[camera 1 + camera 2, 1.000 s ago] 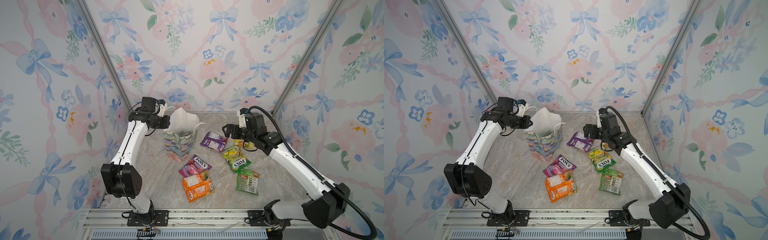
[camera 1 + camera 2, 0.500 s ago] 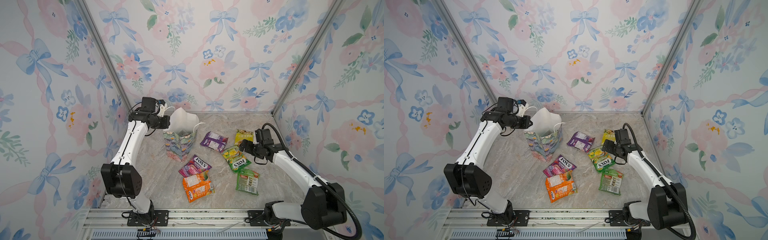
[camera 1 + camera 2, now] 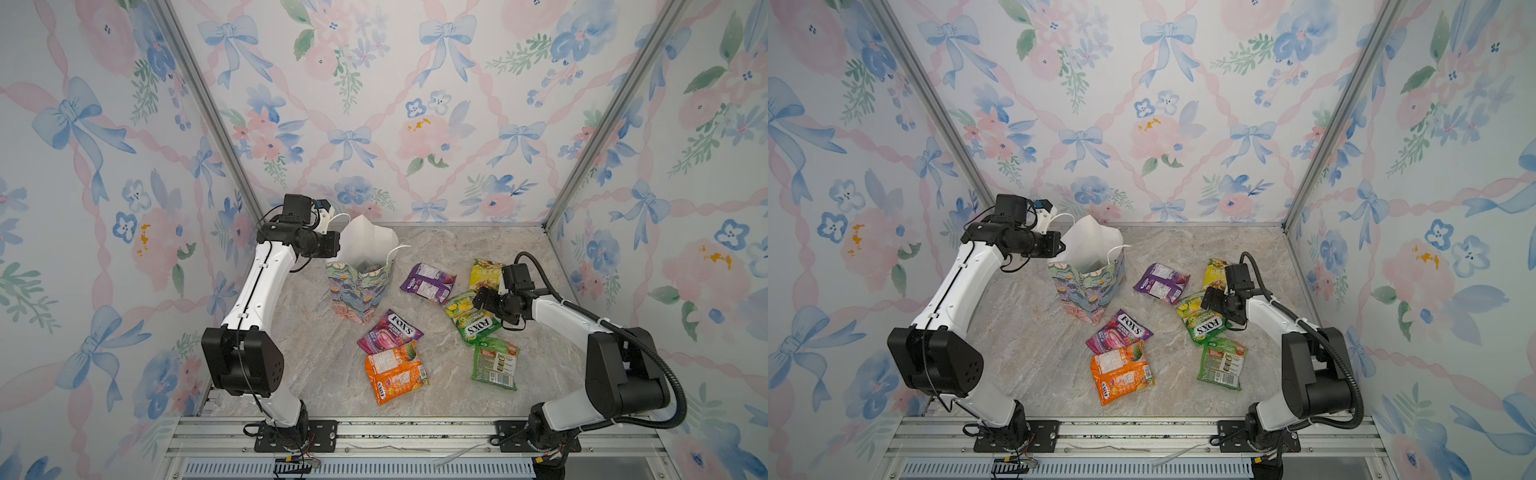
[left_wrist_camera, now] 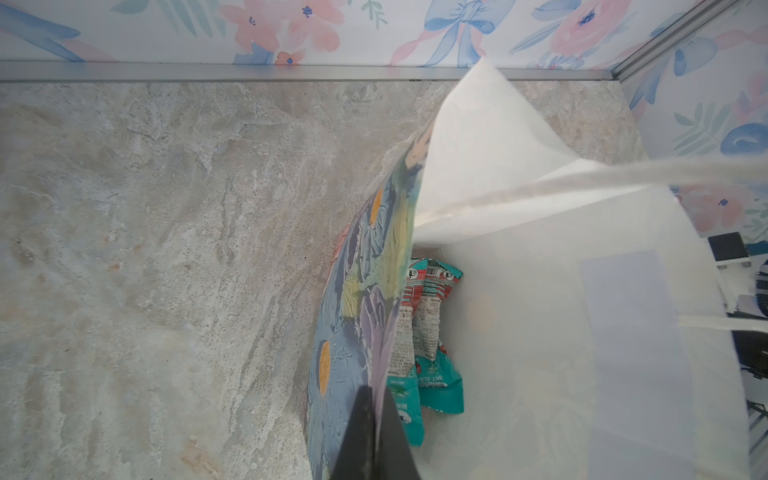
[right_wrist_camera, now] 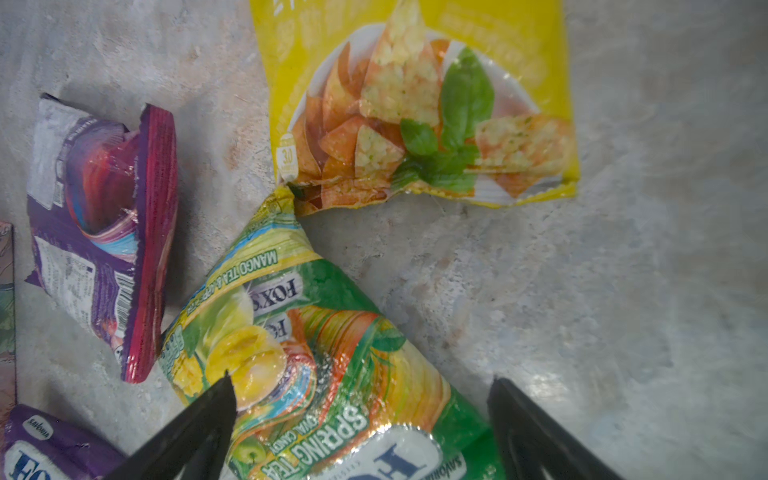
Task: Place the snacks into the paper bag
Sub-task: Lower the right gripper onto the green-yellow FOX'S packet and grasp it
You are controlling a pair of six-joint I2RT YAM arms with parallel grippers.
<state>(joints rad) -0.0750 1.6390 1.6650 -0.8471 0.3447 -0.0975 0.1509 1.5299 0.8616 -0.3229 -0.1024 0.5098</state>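
Note:
The paper bag (image 3: 359, 291) stands upright at the back left, mouth open. My left gripper (image 4: 374, 395) is shut on its rim, with one finger on the flowered outside and one on the white inside. Two teal snacks (image 4: 436, 332) lie in the bag. My right gripper (image 5: 361, 382) hangs open low over a green-yellow FOX'S packet (image 3: 471, 320), a finger on either side. A yellow chips packet (image 5: 419, 104) and a purple packet (image 5: 99, 232) lie just beyond it. Nearer the front lie a purple FOX'S packet (image 3: 390, 336), an orange one (image 3: 395, 372) and a green one (image 3: 494, 363).
Flowered walls close in the marble table (image 3: 540, 257) at the back and on both sides. A metal rail (image 3: 395, 432) with both arm bases runs along the front. One white cord handle (image 4: 582, 178) arches up loosely beside my left gripper.
My right arm has drawn back from above the purple packet towards the right and come down over the green-yellow FOX'S packet, still open. The left arm and the bag have not moved.

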